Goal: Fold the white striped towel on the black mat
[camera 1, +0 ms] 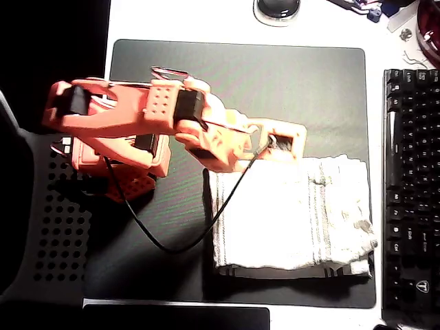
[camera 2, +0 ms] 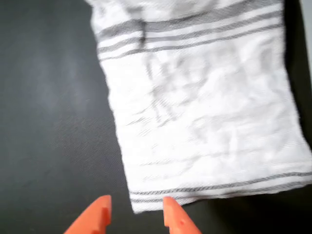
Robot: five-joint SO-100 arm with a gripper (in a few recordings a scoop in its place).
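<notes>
The white striped towel (camera 1: pixel 292 213) lies wrinkled on the right lower part of the black mat (camera 1: pixel 275 82), and in the overhead view it looks doubled over along its lower edge. My orange arm reaches in from the left, with the gripper (camera 1: pixel 280 146) at the towel's upper edge. In the wrist view the towel (camera 2: pixel 204 112) spreads over the mat (camera 2: pixel 48 122), grey stripes at its near and far ends. The gripper (camera 2: pixel 138 214) is open, its two orange fingertips (camera 2: pixel 173 217) straddling the towel's near corner well above the cloth.
A black keyboard (camera 1: pixel 411 192) runs along the right edge next to the towel. A perforated black panel (camera 1: pixel 58 227) sits left of the mat by the arm's base. The arm's black cable (camera 1: pixel 172 244) loops over the mat. A mouse (camera 1: pixel 277 8) lies beyond the mat's far edge.
</notes>
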